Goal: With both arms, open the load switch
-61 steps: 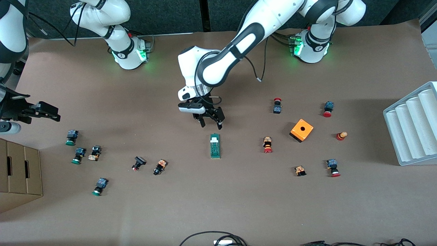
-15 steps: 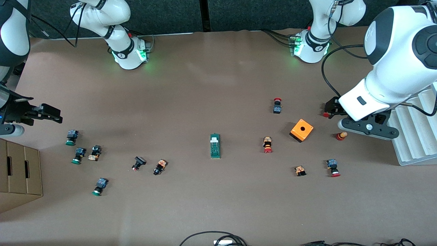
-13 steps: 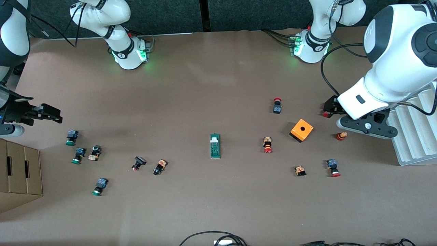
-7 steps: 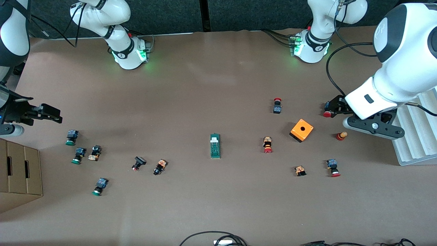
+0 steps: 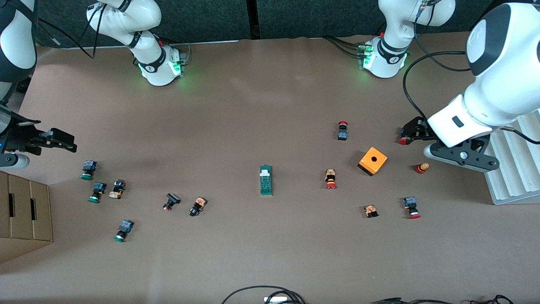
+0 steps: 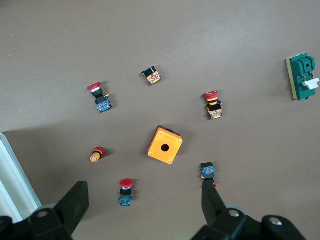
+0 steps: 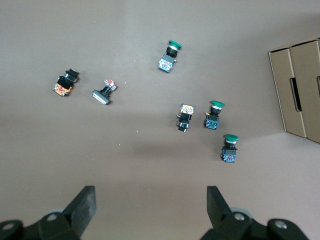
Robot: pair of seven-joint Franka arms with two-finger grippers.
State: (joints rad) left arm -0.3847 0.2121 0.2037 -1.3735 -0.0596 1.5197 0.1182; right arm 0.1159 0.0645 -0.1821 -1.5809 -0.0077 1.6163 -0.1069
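**Both grippers high and empty, load switch alone mid-table**

Brown paper covers the table [image 5: 253,105] we work at. We see the load switch [image 5: 265,180] lying flat near the middle of it, white tab end toward the robots' bases, with nothing touching it. Our left gripper [image 6: 145,212] hangs in the air over a red-capped push button [image 6: 126,192] at the left arm's end of the table, fingers spread wide and holding nothing; the orange cube [image 5: 372,161] sits near there. Our right gripper [image 7: 150,210] waits at the right arm's end, over bare paper near the cardboard box [image 5: 23,213] and the green-capped push buttons [image 7: 220,130], its fingers likewise wide apart and empty.
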